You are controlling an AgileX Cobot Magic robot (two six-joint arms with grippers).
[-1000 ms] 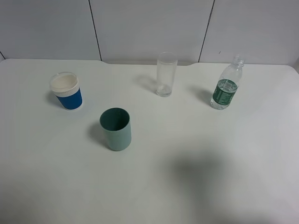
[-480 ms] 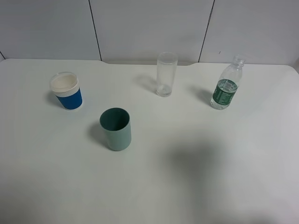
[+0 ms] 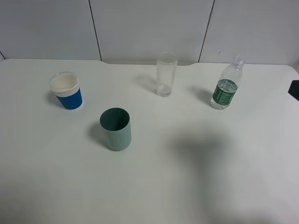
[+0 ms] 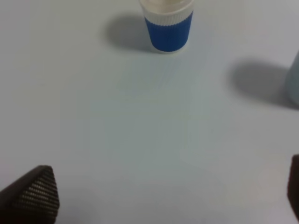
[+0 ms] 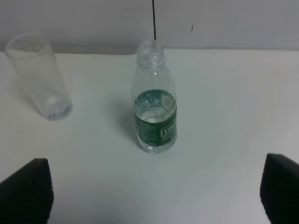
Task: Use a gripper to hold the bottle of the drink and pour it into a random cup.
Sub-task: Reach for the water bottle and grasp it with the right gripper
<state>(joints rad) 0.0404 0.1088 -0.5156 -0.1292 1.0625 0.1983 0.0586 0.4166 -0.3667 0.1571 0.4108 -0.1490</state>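
A dark piece of the right arm (image 3: 295, 89) has come into the high view at the right edge, where half a second ago only table showed, and the soft shadow on the table (image 3: 154, 186) in the near middle has spread toward the far side. The cups and the bottle have not shifted.

The right gripper (image 5: 153, 192) is spread wide with nothing between its fingers. Its two dark fingertips sit at opposite lower corners of the wrist view, angled toward the bottle of the drink (image 5: 155, 112), which is ahead of them and well apart, roughly midway between their lines. The bottle stands upright at the far right of the table, its neck uncapped and a dark green label band round its middle. To its left, apart from it, stands the tall clear glass (image 3: 166, 74), also upright.

The left gripper (image 4: 163, 193) does not show in the high view. Its wrist camera shows both fingertips far apart over bare table, holding nothing, and aimed at the blue-and-white paper cup (image 3: 67, 91) on the far left. The teal cup (image 3: 116, 129) stands nearer the front, between the paper cup and the glass – touching neither.
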